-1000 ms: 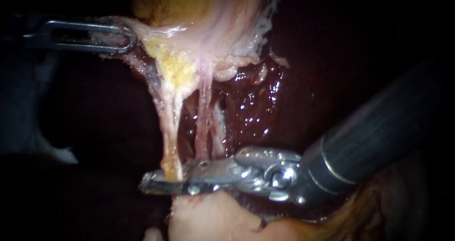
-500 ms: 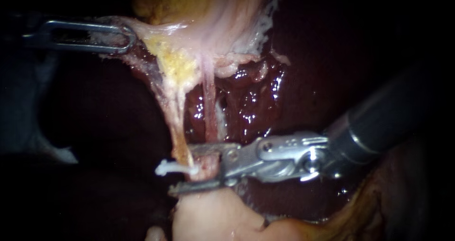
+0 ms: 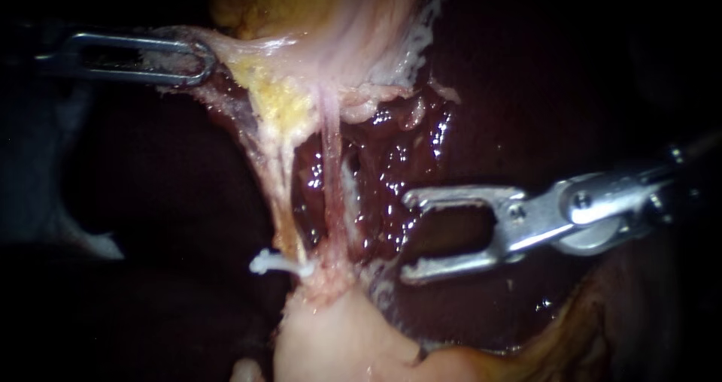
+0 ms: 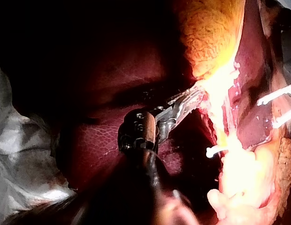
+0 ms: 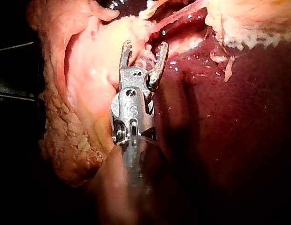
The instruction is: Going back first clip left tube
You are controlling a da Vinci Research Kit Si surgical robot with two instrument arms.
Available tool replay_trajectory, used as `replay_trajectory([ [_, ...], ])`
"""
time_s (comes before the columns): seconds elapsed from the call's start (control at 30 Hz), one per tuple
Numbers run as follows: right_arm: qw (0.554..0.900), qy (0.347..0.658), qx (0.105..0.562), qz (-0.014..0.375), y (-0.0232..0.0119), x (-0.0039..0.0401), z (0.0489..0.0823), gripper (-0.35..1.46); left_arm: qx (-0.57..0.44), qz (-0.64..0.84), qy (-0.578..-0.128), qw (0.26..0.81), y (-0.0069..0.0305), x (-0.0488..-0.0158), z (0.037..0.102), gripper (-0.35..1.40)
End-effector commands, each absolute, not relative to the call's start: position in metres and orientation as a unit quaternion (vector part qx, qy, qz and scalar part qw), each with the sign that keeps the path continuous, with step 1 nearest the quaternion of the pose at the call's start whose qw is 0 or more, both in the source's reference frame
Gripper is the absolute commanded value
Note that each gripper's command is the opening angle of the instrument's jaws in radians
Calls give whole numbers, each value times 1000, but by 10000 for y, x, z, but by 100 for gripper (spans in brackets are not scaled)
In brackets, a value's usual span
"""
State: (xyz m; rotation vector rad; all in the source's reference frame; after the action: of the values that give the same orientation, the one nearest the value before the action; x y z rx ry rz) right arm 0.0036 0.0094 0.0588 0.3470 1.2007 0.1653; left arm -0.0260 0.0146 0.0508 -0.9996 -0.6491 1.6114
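Liver [image 3: 398, 156]: dark red, wet, fills the background behind & to the R of the strands. Gallbladder [image 3: 331, 21]: pale pink-yellow, at top of endoscope view, stretched down into a fan of thin tissue. A pale tissue mound [image 3: 338, 337] sits at the bottom, where the strands end.

Left instrument [image 3: 197, 57]: comes in upper L, jaws clamped on the edge of gallbladder tissue, pulling it sideways; L wrist view shows the same grip on bright pale tissue.

Right instrument [image 3: 408, 237]: comes in from R, jaws wide apart w/ a clear gap, nothing held. It lies over liver, to the R of both tubes, not touching them. R wrist view: jaw tips near the pale mound, empty.

Left tube [image 3: 280, 201]: pale yellowish strand running down from the gallbladder to the mound. Right tube [image 3: 331, 171]: thinner, pink, just beside it.

Clip [image 3: 272, 263]: small, white, sits across the low end of the left tube, just above the mound, its free end sticking out to the L.
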Motion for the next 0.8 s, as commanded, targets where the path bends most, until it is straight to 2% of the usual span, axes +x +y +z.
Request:
replay_trajectory([
  [0.03, 809, 561, 160, 77, 98, 29, 585, 50, -420, 677, -273, 538, 146, -260, 508, -35],
  [0.3, 812, 559, 153, 75, 108, 13, 583, 50, -421, 678, -270, 540, 143, -264, 511, -35],
  [0.8, 812, 559, 153, 75, 108, 13, 583, 50, -425, 681, -276, 529, 116, -303, 542, -35],
])
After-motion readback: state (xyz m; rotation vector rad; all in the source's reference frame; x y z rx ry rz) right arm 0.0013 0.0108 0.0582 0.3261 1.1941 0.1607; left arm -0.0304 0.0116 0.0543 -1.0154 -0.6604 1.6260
